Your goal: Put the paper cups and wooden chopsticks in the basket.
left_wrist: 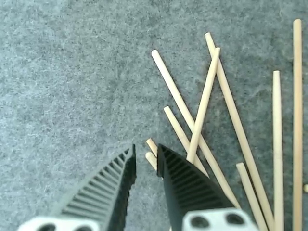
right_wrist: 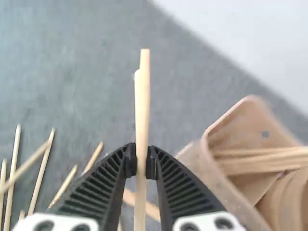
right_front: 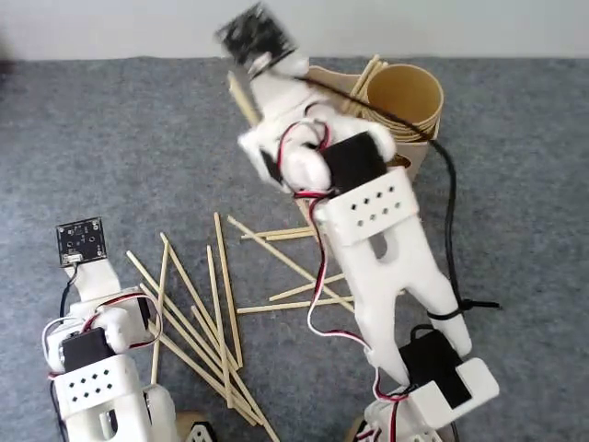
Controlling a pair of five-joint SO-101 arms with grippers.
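My right gripper (right_wrist: 140, 154) is shut on a pair of wooden chopsticks (right_wrist: 142, 101) that stand upright between its fingers. In the high view it holds them (right_front: 241, 99) in the air beside the near-left corner of the plastic basket (right_front: 419, 152). Stacked paper cups (right_front: 405, 92) and a few chopsticks (right_front: 363, 78) are in the basket. The basket's rim (right_wrist: 226, 159) curves close beside the held pair. My left gripper (left_wrist: 145, 153) hangs low over the carpet, open by a narrow gap, empty, above the ends of loose chopsticks (left_wrist: 211, 96).
Several loose chopsticks (right_front: 198, 313) lie scattered on the grey carpet between the two arms, and a few more (right_front: 285, 267) lie under the right arm. The left arm (right_front: 92, 368) sits at the near-left corner. A black cable (right_front: 451, 212) runs past the basket.
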